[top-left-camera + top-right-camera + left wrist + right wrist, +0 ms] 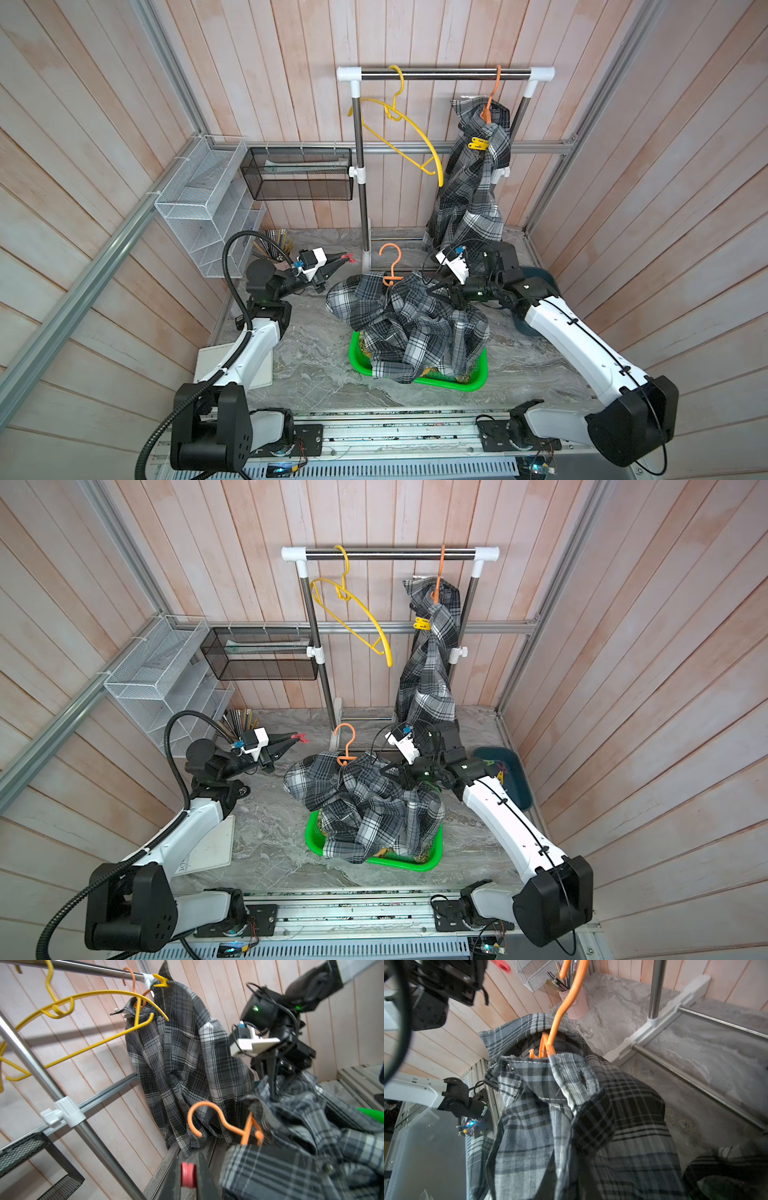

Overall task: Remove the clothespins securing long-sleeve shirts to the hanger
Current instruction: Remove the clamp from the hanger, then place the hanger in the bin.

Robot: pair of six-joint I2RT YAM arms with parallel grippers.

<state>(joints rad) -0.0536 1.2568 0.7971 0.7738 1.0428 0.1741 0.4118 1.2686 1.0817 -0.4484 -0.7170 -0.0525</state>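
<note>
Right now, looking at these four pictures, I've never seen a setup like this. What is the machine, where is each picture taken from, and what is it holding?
These are two robot arms with pincer grippers, working over a marble table. Two pictures look down from overhead; the other two come from a camera on each wrist. The left gripper pinches a red clothespin. The right gripper is closed on a grey plaid shirt heaped over a green basket, an orange hanger in its collar. Behind, a rack carries an empty yellow hanger and a second plaid shirt with a yellow clothespin on it.
</note>
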